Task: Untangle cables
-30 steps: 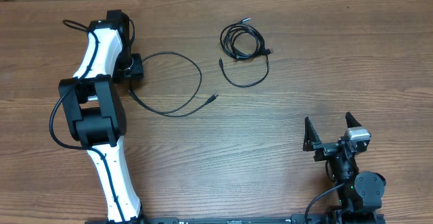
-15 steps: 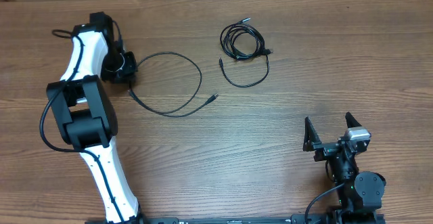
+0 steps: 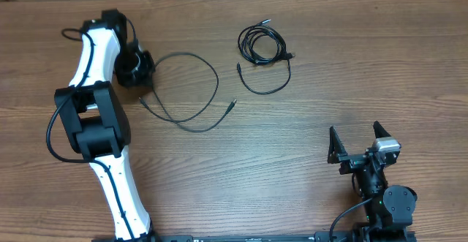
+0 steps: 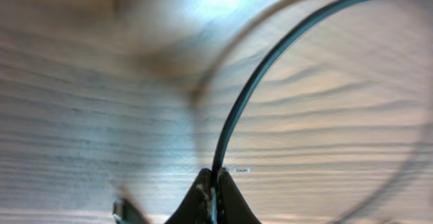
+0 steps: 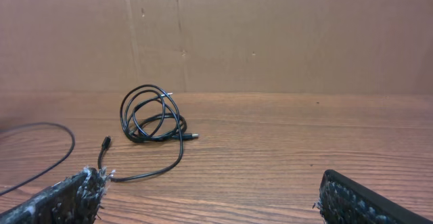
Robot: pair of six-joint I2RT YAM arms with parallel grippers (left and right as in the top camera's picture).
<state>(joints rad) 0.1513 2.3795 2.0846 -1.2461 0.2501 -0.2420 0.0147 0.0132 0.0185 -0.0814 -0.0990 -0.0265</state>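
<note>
The wooden table (image 3: 307, 125) carries everything. The left gripper (image 4: 214, 187) is fully closed, with a thin black cable (image 3: 217, 87) pinched between its fingers. From the grip the cable goes out in one wide loose loop on the wood. The right gripper (image 3: 358, 141) has its jaws spread wide and holds nothing. Well ahead of it, and well apart from the left gripper, lies the coiled bundle (image 3: 243, 44) of cables.
</note>
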